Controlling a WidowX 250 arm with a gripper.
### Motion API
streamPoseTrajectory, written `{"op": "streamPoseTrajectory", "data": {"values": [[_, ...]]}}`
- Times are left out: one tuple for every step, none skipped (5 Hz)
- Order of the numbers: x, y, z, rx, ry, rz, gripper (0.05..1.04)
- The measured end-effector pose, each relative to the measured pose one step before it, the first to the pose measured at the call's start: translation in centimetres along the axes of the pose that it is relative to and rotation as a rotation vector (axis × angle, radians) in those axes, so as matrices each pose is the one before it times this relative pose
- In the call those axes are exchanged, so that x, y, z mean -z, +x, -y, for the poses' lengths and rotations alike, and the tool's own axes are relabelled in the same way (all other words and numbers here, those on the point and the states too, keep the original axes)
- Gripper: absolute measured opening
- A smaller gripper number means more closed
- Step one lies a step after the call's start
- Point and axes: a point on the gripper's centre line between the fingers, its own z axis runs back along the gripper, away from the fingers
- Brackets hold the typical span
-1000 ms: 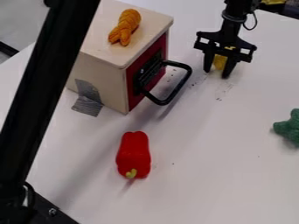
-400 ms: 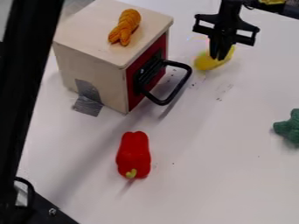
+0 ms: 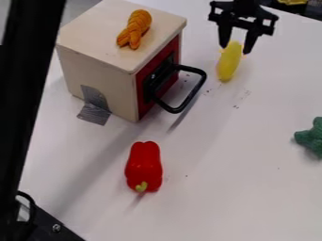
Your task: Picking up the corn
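Near the top edge, right of centre, the black gripper (image 3: 235,51) hangs with its two fingers spread. The yellow corn (image 3: 229,61) lies on the white table just below it, pointing toward the camera. The corn's far end is between or just under the fingertips; whether they touch it I cannot tell.
Left of the gripper stands a wooden box (image 3: 100,52) with a red front and a black handle (image 3: 189,94) sticking out. An orange braided toy (image 3: 134,29) lies on top. A red pepper (image 3: 144,165) is at lower centre, a green toy (image 3: 310,137) at the right edge.
The fingers closed over the corn and have since parted again, with the gripper a little farther up in the view. The corn has turned from slanting sideways to nearly lengthwise.
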Motion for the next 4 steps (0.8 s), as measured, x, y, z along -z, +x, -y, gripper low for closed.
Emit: {"op": "streamPoseTrajectory", "data": {"values": [[1.936, -0.079, -0.466, -0.0101, 0.0034, -0.0233, 1.004], [2.104, 0.259, -0.022, -0.0330, 0.0135, -0.0242, 0.990], [0.327, 0.371, -0.155, -0.0150, 0.0146, 0.0012, 0.931], [0.071, -0.132, -0.081, 0.0039, 0.0084, 0.0003, 0.670]]}}
